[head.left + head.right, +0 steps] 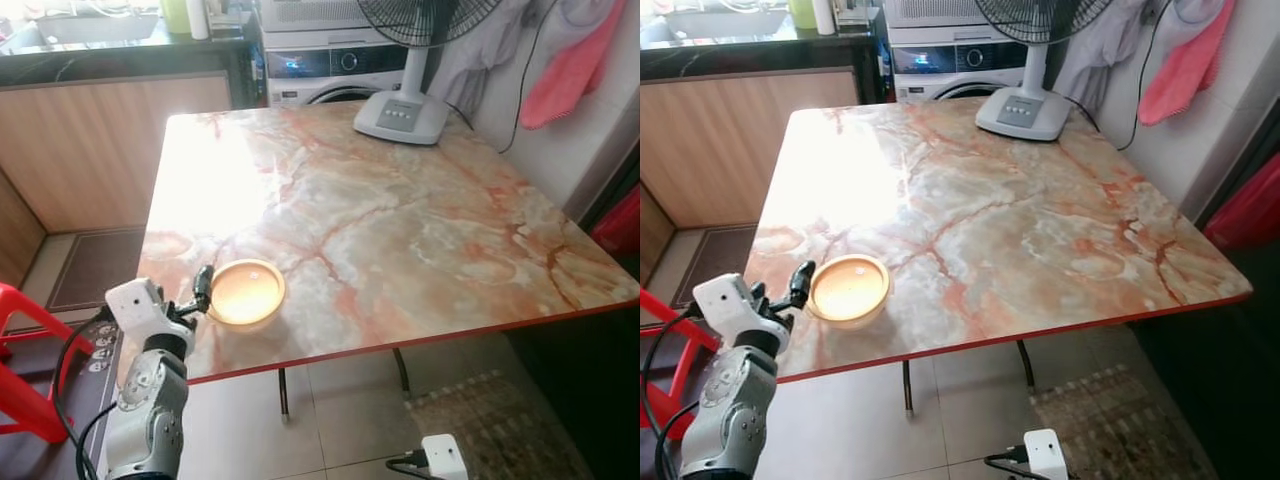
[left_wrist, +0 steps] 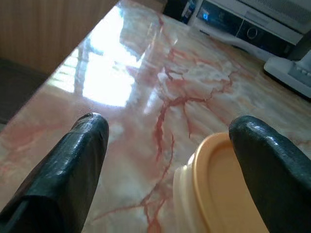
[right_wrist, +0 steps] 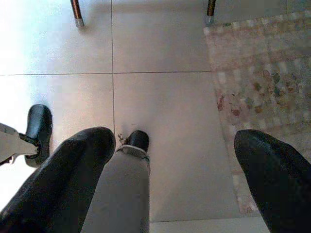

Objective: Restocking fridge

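A shallow round container with an orange lid (image 1: 246,291) sits on the marble table (image 1: 400,230), close to the table's near edge and well apart from the white fan base (image 1: 401,116) at the far side. The left gripper (image 1: 201,295) is raised to the container's rim on the side away from the fan, its fingers (image 2: 73,170) spread. In the left wrist view one finger stands over the lid and the other out over bare marble beside the container, so the wall lies between them but is not yet pinched; whether the nearer finger already touches the lid is hard to tell from that close angle.

To take the container well, the gripper probably wants to settle lower so one finger comes down inside or over the rim and the other against the outer wall, then close squarely. The container looks light and the marble is glossy, so a sideways nudge could slide it toward the table's edge. Lifting it level would keep whatever is inside from shifting.

The right gripper (image 3: 170,160) hangs idle over the tiled floor (image 3: 165,97) below the table, its fingers apart, near a patterned rug (image 3: 262,73).
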Tool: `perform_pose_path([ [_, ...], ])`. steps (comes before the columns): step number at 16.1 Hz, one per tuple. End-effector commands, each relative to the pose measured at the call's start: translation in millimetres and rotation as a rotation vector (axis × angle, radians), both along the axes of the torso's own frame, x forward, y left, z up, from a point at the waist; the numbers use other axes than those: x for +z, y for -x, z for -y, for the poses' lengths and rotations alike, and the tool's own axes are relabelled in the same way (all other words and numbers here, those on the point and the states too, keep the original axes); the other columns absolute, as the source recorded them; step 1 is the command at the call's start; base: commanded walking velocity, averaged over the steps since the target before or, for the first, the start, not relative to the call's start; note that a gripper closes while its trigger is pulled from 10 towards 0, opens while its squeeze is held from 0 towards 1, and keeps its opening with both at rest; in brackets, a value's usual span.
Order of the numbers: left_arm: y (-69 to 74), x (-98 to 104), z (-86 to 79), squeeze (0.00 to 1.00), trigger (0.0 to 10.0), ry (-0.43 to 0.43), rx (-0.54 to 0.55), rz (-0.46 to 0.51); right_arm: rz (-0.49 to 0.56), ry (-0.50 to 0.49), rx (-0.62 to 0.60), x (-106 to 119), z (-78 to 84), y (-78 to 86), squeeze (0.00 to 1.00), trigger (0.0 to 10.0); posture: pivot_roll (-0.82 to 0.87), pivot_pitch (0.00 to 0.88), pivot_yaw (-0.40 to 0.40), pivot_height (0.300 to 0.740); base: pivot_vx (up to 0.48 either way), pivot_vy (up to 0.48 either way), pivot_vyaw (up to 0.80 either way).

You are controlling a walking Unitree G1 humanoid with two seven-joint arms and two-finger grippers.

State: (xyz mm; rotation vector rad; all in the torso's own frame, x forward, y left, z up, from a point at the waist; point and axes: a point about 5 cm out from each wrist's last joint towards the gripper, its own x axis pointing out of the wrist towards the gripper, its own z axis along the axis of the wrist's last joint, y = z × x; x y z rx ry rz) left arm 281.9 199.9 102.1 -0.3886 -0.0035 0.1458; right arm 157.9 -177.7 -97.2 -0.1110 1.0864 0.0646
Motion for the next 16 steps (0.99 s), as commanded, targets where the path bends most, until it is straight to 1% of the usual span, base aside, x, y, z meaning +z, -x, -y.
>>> perform_pose_path([
  [1, -3.7, -4.2, -1.2, 0.00, 10.0, 0.023, -0.001, -0.016, 0.001, 0.005, 0.014, 0.0, 0.0, 0.1, 0.00, 10.0, 0.06, 0.000, -0.007, 0.740, 0.000, 0.000, 0.00],
  [2, -6.0, -5.3, -0.9, 0.00, 10.0, 0.044, -0.001, -0.016, 0.000, 0.005, 0.017, 0.0, 0.1, 0.1, 0.00, 10.0, 0.06, 0.000, -0.007, 0.740, 0.000, 0.000, 0.00],
  [3, -6.7, -5.3, -0.2, 0.00, 10.0, 0.044, -0.006, -0.016, 0.001, 0.005, 0.018, 0.0, 0.1, 0.1, 0.00, 10.0, 0.06, 0.000, -0.007, 0.740, 0.000, 0.000, 0.00],
  [5, -10.4, -9.6, 5.1, 0.00, 10.0, 0.068, -0.051, -0.032, 0.001, 0.006, 0.020, 0.2, 0.5, -0.1, 0.00, 10.0, 0.06, 0.000, -0.008, 0.740, 0.000, 0.000, 0.00],
  [7, -13.8, -19.3, 11.1, 0.00, 10.0, 0.099, -0.101, -0.053, 0.004, 0.008, 0.022, 0.5, 0.9, -0.8, 0.00, 10.0, 0.06, 0.000, -0.009, 0.740, 0.000, 0.000, 0.00],
  [9, -16.4, -20.2, 13.0, 0.00, 10.0, 0.096, -0.110, -0.054, 0.005, 0.010, 0.022, 0.7, 1.7, -1.2, 0.00, 10.0, 0.06, 0.000, -0.011, 0.740, 0.000, 0.000, 0.00],
  [10, -19.2, -20.5, 14.8, 0.00, 10.0, 0.114, -0.127, -0.052, 0.005, 0.011, 0.024, 0.8, 1.7, -1.3, 0.00, 10.0, 0.06, 0.000, -0.013, 0.740, 0.000, 0.000, 0.00],
  [12, -23.1, -21.6, 18.5, 0.00, 10.0, 0.114, -0.165, -0.048, 0.006, 0.011, 0.029, 1.0, 1.2, -1.9, 0.00, 10.0, 0.06, 0.000, -0.015, 0.740, 0.000, 0.000, 0.00],
  [16, -27.5, -25.7, 21.7, 0.00, 10.0, 0.131, -0.196, -0.059, 0.008, 0.011, 0.030, 1.2, 1.1, -2.5, 0.00, 10.0, 0.05, 0.000, -0.016, 0.740, 0.000, 0.000, 0.00],
])
